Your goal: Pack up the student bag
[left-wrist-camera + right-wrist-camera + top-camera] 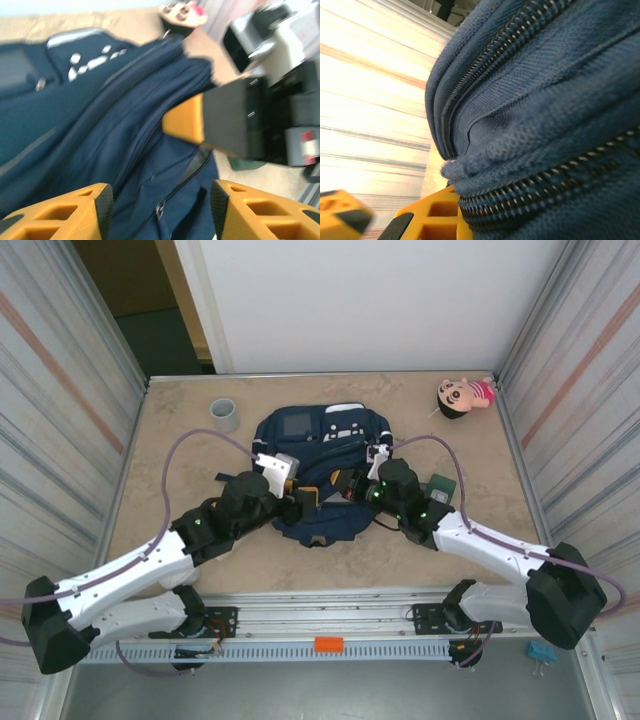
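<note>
Both grippers sit over the middle of the student bag, one on each side of its zip.

The large navy blue fabric student bag (322, 440) lies mid-bench (180, 540), its long axis running from the arm bases toward the far wall. The left gripper (303, 496) hangs over its middle with jaws apart, and the dark metal zip (176, 184) runs straight ahead between them. The right gripper (362, 486) comes in from the opposite side and is pressed against the fabric. Its wrist view shows the navy fabric and a zip right up against its nearly shut orange fingers (437, 216). Judging from this, the left gripper is the better placed to take the zip.
</note>
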Available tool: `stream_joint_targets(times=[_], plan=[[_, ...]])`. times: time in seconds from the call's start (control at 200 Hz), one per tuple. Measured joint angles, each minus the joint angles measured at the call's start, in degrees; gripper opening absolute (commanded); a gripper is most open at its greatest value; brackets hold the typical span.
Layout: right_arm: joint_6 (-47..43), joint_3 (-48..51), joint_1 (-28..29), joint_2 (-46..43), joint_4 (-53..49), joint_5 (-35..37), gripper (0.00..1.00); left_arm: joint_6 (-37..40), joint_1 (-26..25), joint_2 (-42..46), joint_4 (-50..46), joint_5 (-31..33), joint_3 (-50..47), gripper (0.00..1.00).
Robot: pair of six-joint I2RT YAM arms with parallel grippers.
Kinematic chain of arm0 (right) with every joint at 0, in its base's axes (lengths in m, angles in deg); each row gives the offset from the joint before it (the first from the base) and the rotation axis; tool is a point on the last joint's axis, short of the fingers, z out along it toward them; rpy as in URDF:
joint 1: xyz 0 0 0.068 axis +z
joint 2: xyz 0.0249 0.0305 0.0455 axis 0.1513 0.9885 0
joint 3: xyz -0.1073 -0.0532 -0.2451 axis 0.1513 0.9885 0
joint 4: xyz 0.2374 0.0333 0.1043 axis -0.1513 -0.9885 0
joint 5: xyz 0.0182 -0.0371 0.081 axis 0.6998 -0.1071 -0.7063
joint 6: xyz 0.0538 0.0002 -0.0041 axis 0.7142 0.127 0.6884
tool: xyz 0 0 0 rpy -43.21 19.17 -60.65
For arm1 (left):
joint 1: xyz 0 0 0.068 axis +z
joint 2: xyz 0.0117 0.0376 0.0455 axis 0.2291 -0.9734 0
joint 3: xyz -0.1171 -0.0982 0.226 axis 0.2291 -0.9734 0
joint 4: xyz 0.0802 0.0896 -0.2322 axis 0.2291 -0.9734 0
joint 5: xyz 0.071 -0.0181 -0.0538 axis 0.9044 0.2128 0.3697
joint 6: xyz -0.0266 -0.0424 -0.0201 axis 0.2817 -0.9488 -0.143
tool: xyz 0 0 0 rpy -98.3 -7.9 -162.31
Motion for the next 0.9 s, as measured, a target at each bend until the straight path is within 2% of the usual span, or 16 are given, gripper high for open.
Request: stream_joint_targets(times=[0.241,0.446,0.556,0.902], plan=[[0.0,-0.3,0.9,1.9,0.9,0.1,0.00,-7.3,-1.4,-6.5,-2.6,1.5,-2.0,0.54],[-1.0,-0.6,1.6,2.7,0.3,0.1,0.00,-10.1,-1.4,-12.2,-2.4,1.9,-0.8,0.46],[-1.3,-0.7,1.8,2.7,0.2,0.4,0.00,-11.9,-2.0,-14.3,-2.8,3.1,0.5,0.45],[-1.3,-2.4,2.0,3.2,-1.8,1.4,0.00,-15.2,-11.1,-14.6,-6.1,14.6,2.1,0.52]])
